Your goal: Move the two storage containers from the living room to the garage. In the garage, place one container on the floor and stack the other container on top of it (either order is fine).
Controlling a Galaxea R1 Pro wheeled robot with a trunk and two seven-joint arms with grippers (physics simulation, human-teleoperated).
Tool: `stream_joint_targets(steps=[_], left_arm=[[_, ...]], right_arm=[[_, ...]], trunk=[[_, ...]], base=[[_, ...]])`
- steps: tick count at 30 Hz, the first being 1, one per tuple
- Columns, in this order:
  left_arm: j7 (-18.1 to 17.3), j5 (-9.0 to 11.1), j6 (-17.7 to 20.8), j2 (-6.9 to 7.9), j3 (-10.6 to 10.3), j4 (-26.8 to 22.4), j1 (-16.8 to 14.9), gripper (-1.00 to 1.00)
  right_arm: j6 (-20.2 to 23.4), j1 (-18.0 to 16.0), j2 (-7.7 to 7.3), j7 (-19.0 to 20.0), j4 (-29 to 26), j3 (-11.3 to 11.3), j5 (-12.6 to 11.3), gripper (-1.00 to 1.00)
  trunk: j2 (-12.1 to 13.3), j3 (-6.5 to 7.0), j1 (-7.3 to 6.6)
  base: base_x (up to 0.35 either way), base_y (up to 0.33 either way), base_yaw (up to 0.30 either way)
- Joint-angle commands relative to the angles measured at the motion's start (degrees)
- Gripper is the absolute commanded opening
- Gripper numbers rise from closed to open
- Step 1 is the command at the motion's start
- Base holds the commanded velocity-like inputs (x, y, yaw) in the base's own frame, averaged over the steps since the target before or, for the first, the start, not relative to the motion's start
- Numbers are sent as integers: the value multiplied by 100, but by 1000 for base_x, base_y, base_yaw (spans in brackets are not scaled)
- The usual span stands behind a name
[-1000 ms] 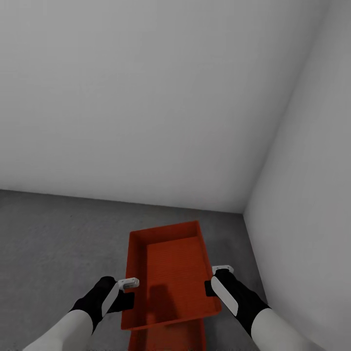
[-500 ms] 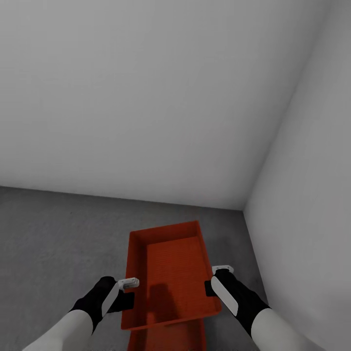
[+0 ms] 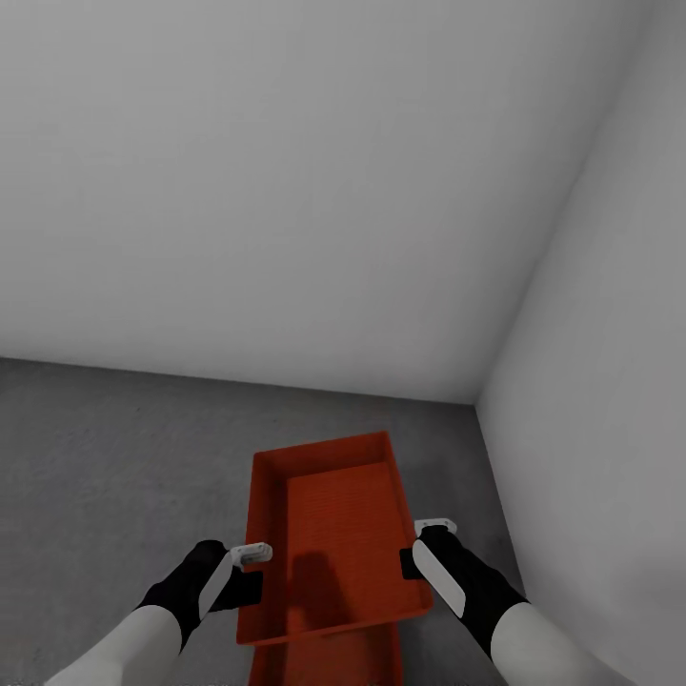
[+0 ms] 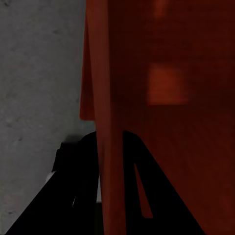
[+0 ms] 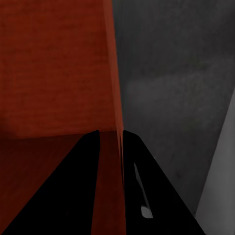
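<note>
In the head view an orange-red storage container (image 3: 333, 519) hangs level between my two grippers over the dark grey garage floor (image 3: 114, 457). My left gripper (image 3: 250, 570) is shut on its left wall and my right gripper (image 3: 413, 553) on its right wall. Just under its near edge shows the second container (image 3: 329, 662), cut off by the picture's bottom edge; I cannot tell whether the two touch. The left wrist view has the thin wall (image 4: 104, 88) pinched between the black fingers (image 4: 78, 191). The right wrist view has the other wall (image 5: 113, 73) held in the same way.
A corner of plain grey-white walls (image 3: 286, 191) stands close ahead, and the right-hand wall (image 3: 610, 381) runs near my right arm. Bare concrete stretches off to the left of the containers.
The line where wall meets floor sits slightly higher in the picture, a small camera shift. Both grippers and the containers keep their places.
</note>
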Motion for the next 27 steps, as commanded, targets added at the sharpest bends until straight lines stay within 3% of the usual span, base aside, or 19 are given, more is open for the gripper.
stream_joint_targets(steps=[1,27], left_arm=[[20,48,28,-29,59,-12,-6,-100],[20,48,28,-29,60,-12,-6,-100]], right_arm=[[9,0,1,-48,-2,83,-118,-100],[8,0,1,-46,-2,84,-118,-100]], trunk=[[-3,-14,0],[-3,-253,0]], base=[[0,0,0],[0,0,0]])
